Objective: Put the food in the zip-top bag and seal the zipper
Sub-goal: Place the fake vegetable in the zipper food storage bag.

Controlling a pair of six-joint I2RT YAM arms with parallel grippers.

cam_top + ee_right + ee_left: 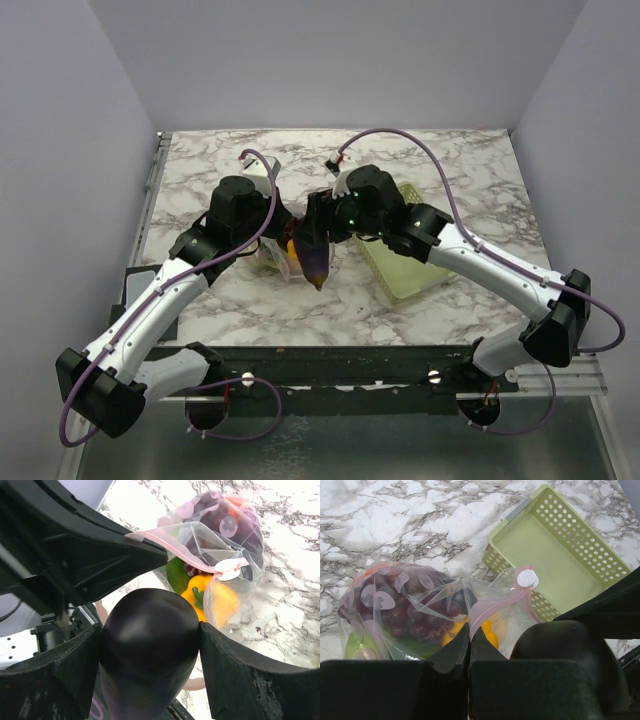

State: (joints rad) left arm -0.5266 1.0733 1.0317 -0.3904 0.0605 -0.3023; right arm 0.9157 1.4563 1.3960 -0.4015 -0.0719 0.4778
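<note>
The clear zip-top bag (420, 605) lies on the marble table and holds dark red grapes (402, 612), a yellow pepper (200, 592) and green pieces. Its pinkish zipper (490, 605) with a white slider (526, 578) curves along the open mouth. My left gripper (468, 630) is shut on the bag's mouth edge and holds it up. My right gripper (150, 635) is shut on the purple eggplant (150, 645), held at the bag's mouth; in the top view the eggplant (316, 262) points toward the near edge. The bag also shows in the right wrist view (220, 540).
The yellow-green mesh basket (570, 545) stands right of the bag with nothing in it; it also shows in the top view (410, 265). The two arms meet over the table's middle.
</note>
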